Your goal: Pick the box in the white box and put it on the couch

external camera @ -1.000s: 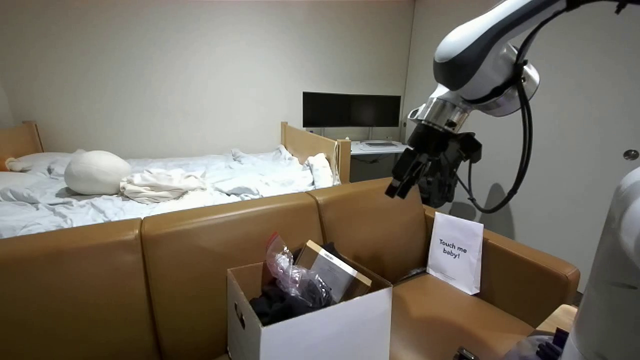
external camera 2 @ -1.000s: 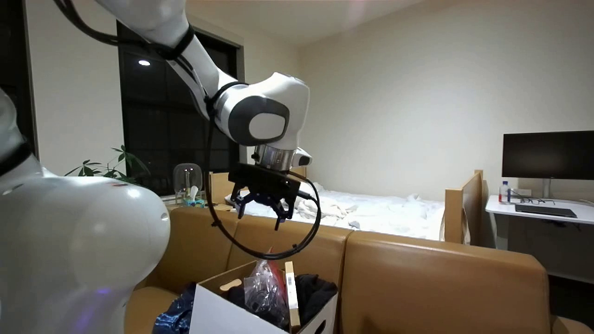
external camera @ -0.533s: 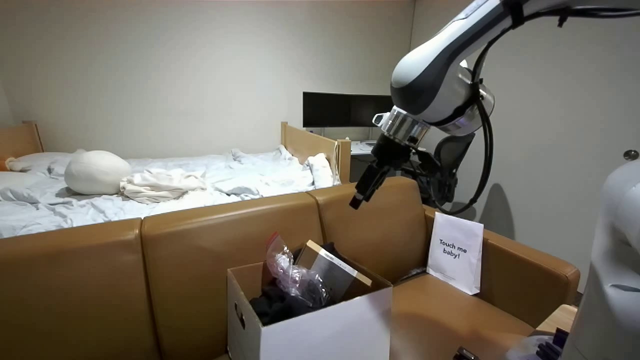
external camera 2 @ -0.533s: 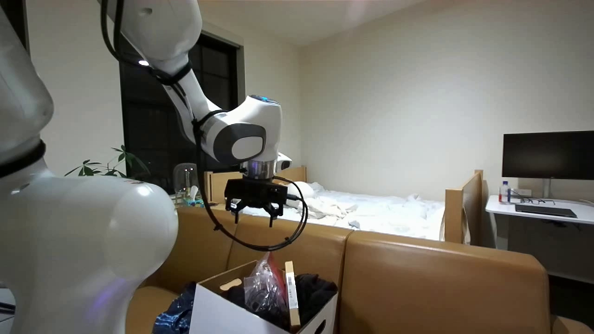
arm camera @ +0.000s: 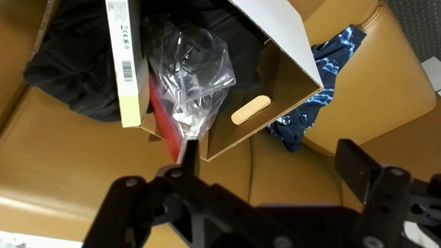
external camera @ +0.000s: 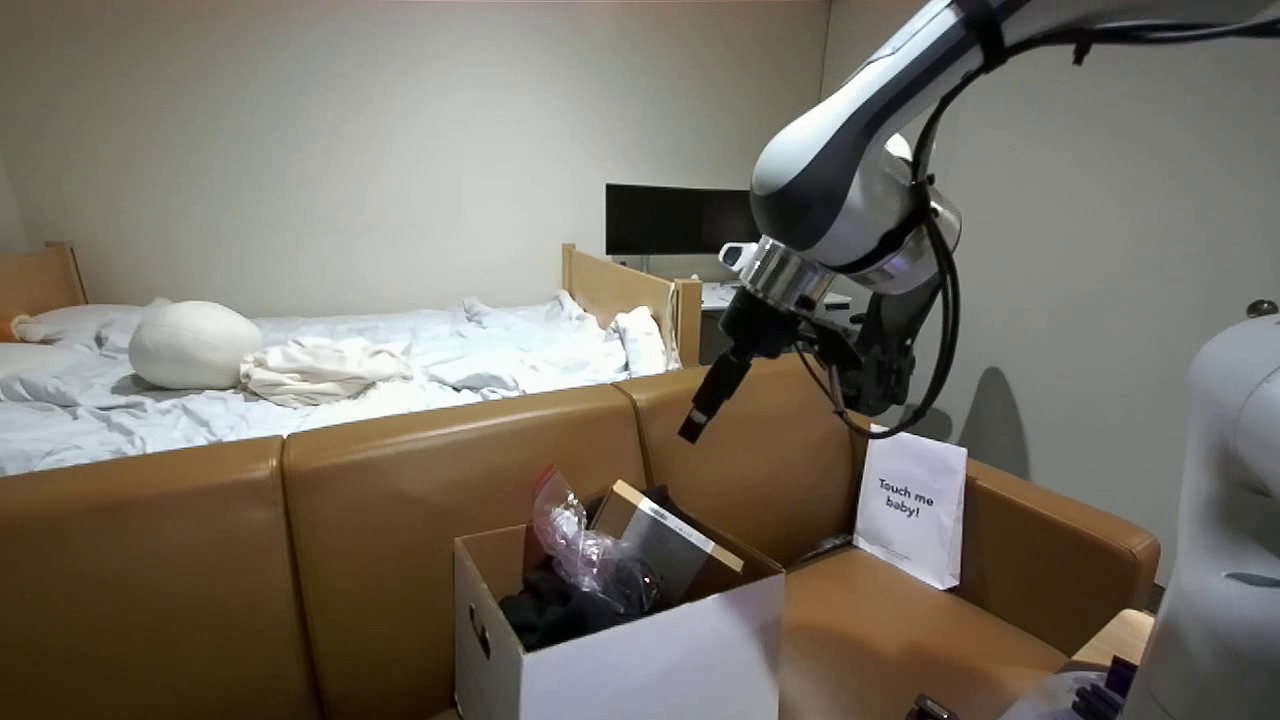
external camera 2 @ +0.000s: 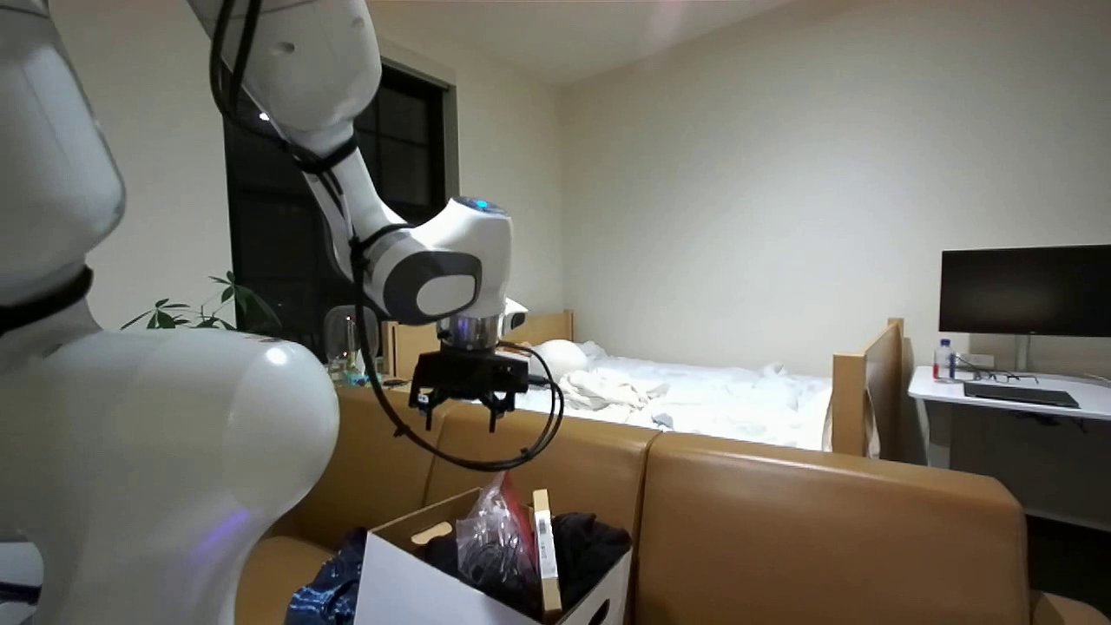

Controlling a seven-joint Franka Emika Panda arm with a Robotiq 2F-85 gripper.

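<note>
Box (arm camera: 126,69) stands tilted in the white box (external camera: 650,660); our gripper (arm camera: 268,150) hangs higher, jaws apart. If we descend from here, one jaw may catch the bag (arm camera: 193,67) beside the box and spoil our grasp.

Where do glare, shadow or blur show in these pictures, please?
Wrist view: highlights on the plastic bag, the fingers look slightly soft; in an exterior view, white glint and violet streak on the arm; in an exterior view, a shadow on the couch.
</note>
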